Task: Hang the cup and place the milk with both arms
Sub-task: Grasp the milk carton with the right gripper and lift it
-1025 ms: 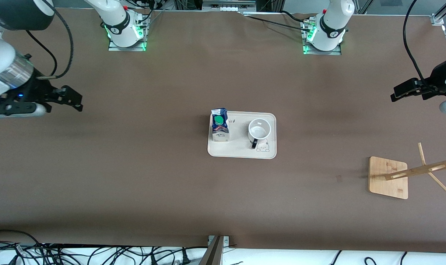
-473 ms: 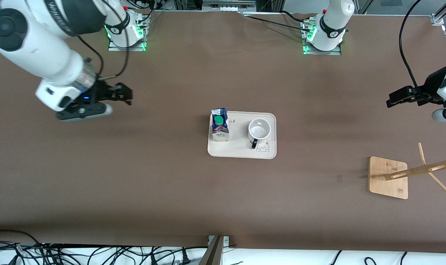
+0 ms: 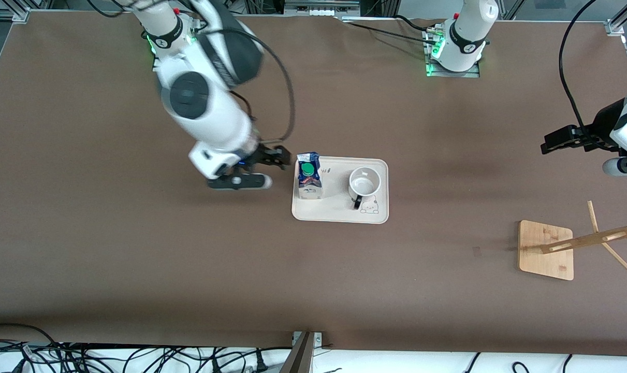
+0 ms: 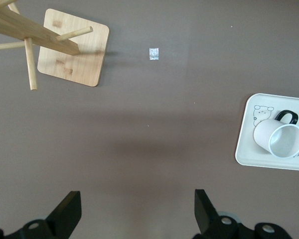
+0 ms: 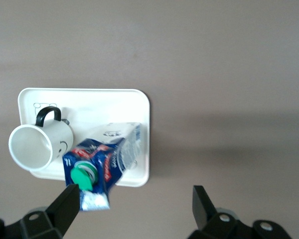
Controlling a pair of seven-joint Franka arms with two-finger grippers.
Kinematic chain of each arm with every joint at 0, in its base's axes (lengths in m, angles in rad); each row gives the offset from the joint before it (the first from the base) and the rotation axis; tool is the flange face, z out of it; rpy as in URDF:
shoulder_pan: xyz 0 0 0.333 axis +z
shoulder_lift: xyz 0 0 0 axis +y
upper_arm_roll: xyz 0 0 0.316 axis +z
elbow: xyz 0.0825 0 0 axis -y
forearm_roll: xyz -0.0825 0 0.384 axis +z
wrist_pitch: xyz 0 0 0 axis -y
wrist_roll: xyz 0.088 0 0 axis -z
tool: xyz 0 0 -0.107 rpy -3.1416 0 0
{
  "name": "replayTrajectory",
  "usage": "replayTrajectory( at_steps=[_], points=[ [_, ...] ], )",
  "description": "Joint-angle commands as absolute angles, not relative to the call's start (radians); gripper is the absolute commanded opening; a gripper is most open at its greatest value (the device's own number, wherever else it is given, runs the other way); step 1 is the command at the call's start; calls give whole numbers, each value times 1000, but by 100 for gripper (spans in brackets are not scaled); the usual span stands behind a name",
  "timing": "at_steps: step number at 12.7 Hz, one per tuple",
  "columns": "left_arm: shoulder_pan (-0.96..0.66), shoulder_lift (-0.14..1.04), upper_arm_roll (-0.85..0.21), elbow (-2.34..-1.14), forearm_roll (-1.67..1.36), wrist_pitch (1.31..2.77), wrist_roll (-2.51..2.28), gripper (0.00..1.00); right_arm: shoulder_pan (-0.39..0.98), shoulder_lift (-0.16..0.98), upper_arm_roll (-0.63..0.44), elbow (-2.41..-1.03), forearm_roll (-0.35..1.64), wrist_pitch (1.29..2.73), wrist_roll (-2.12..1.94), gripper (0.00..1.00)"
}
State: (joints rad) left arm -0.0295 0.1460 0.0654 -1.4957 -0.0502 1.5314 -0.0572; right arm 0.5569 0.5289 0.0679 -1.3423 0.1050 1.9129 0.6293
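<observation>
The milk stands upright on the white tray at the middle of the front view, at the tray's end toward the right arm. The cup stands mouth up on the same tray at the end toward the left arm, with its black handle turned toward the front camera. Milk and cup are near each other but apart.

The right end effector sits at centre-left of the front view, just beside the milk, on the side away from the cup. Its fingers are spread wide and hold nothing. In the right wrist view the milk lies off-centre in the gap, hard by one finger with its green cap almost at that fingertip, while the other finger stands well clear. Judging from this, the coming move turns on shifting the end effector sideways until the carton's upright axis sits midway between the fingers, then closing across its flat faces.

The left end effector hangs at the right edge of the front view, over bare worktop and well apart from the tray. It is also wide open and empty. In the left wrist view the cup shows at the middle right, far off the line between its fingers. The wooden rack stands at the lower right of the front view, nearer the camera than the tray, toward the left arm's end of the worktop. The right arm is clearly the nearer one to the milk, and the left arm is the better placed for the cup and rack.
</observation>
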Motion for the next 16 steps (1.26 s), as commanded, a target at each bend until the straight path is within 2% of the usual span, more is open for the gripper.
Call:
replayTrajectory(
  at_steps=[1, 3, 11, 12, 13, 14, 15, 16],
  points=[
    [-34, 184, 67, -1465, -61, 1523, -49, 100, 629, 615, 57, -1282, 45, 1953, 753, 100],
    [-64, 239, 67, -1465, -51, 1519, -49, 100, 650, 646, 57, -1282, 26, 1994, 813, 100],
    [-54, 242, 69, -1476, -64, 1519, -57, 100, 701, 692, 57, -1289, -14, 2031, 931, 100],
    [-49, 244, 71, -1473, -60, 1519, -42, 100, 703, 692, 57, -1290, -26, 2031, 931, 92],
    [-48, 244, 75, -1471, -57, 1522, -37, 100, 701, 692, 57, -1295, -28, 2029, 931, 74],
    [-51, 245, 77, -1468, -48, 1525, -34, 100, 701, 692, 57, -1298, -26, 2026, 930, 52],
    [-54, 248, 74, -1467, -31, 1528, -34, 100, 701, 690, 57, -1299, -26, 2026, 922, 34],
    [-64, 249, 69, -1468, 15, 1546, -34, 100, 700, 686, 57, -1298, -25, 2020, 911, 22]
  ],
)
